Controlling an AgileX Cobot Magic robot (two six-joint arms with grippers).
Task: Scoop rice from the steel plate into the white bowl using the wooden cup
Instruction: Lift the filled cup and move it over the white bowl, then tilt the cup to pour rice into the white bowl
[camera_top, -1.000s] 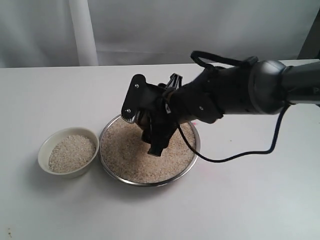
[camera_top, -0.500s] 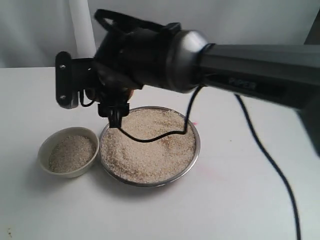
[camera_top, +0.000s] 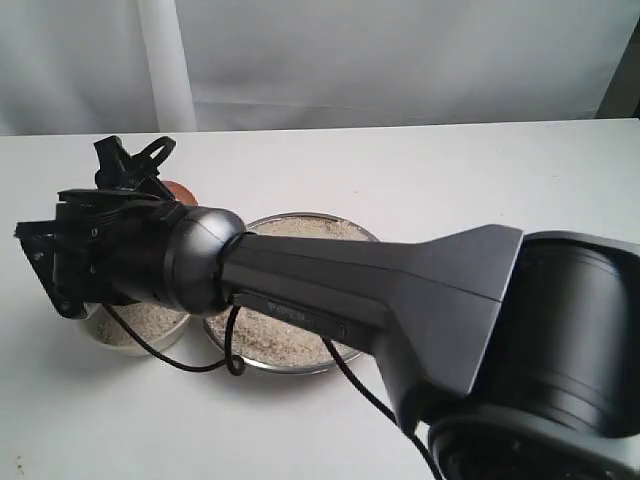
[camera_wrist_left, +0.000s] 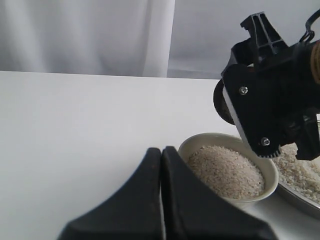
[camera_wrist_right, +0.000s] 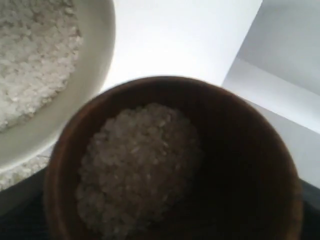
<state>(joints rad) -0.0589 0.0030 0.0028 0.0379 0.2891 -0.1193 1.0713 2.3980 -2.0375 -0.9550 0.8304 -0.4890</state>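
Background, exterior view: white matte bench fills lower field. Behind it I see pale grey-white cloth backdrop across full width, with faint horizontal crease just above bench edge. Brighter vertical band in backdrop left of centre, running from top down to bench. Dark slanted strip at upper right corner; I cannot tell what it is. Light soft, even; shadows on bench weak, blurred. Left wrist view: straight far edge of bench meets backdrop, hanging in soft vertical folds.

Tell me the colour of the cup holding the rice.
The cup is reddish-brown wood, clearest in the right wrist view.
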